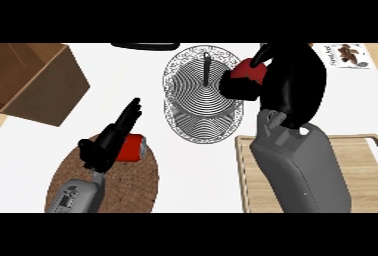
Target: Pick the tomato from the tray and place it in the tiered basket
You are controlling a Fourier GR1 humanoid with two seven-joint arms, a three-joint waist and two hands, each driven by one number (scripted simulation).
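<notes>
Tomato (247,69) sits in the right hand (284,82), fingers curled round it, only a red patch showing at the hand's left side. It hangs at the right rim of the tiered basket (184,75), a round wire thing w/ two overlapping tiers seen from above, well clear of the wooden tray (362,165) at lower right.

Step in hand, I'd judge: carry is nearly done, placing not yet. Next move calls for shifting the hand a bit further left so the tomato is over a tier's middle, lowering, then opening the fingers.

Orientation: tomato looks roundish, mostly hidden; can't tell a long axis or which way the stem end points.

Left hand (111,137) rests w/ fingers straight, pointing up-right, over a round woven mat (144,182), just beside or touching a red can-like thing (134,147). Cardboard box (40,82) at upper left; a printed packet (348,56) at upper right edge.
</notes>
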